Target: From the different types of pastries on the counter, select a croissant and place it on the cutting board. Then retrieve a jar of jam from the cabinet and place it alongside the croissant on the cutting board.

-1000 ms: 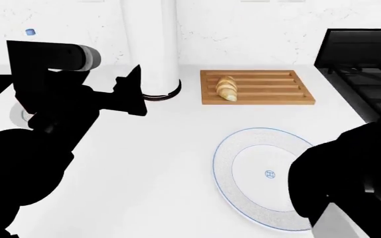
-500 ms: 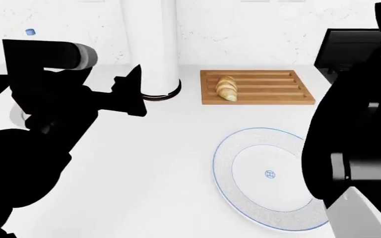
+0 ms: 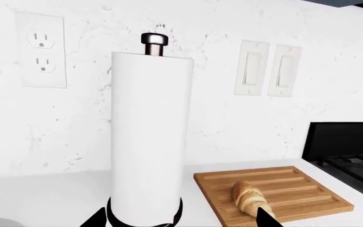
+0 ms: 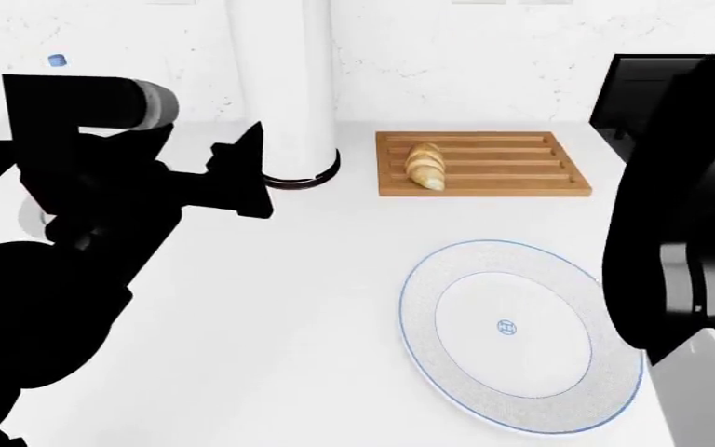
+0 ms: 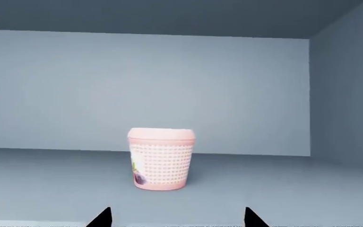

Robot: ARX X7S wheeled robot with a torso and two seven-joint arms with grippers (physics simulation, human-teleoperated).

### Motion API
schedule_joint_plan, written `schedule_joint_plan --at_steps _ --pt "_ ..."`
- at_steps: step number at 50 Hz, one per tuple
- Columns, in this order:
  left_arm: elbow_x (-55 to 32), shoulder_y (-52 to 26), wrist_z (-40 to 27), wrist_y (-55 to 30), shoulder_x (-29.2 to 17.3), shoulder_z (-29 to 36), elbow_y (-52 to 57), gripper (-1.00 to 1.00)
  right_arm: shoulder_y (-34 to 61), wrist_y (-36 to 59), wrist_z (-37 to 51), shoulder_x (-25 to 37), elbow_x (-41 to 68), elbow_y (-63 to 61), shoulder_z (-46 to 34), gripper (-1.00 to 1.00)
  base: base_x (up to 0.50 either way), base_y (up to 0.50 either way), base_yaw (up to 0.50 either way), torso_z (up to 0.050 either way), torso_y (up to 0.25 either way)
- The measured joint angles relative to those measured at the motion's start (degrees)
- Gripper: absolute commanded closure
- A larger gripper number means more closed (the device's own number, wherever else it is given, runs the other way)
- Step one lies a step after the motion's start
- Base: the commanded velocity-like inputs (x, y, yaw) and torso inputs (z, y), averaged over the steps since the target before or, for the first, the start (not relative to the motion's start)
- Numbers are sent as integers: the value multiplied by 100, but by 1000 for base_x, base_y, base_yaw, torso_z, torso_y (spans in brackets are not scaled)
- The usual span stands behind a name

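Jar of jam [image 5: 161, 159]: pale pink, tapered tub shape with dotted wall, small purple fruit mark, no legible writing; upright on grey-blue cabinet shelf [image 5: 295, 189], ahead of right gripper [image 5: 177, 218], apart from it. Right fingers spread, empty.

Croissant [image 4: 426, 166]: golden, ridged, on grooved wooden cutting board [image 4: 506, 177], ahead of left gripper [image 3: 176, 219]. Left fingers spread, empty.

Paper towel roll [image 3: 149, 137]: white cylinder, metal knob.

Plate [image 4: 457, 372]: round, white, blue-rimmed.

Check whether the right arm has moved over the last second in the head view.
Yes. The right arm has risen: it covers less of the plate, whose rim now shows almost whole, and it reaches the frame's top.
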Motion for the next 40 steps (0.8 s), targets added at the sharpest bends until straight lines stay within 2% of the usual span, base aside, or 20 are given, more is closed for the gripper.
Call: schedule_joint_plan --at_steps 16,40 --pt "54 26 46 85 -48 96 -46 -100 427 697 66 69 240 245 -70 -100 1 0 0 0 0" --pt "-2 -11 12 105 -105 181 -86 -100 261 378 -70 272 397 117 -319 -100 9 0 4 -1 0"
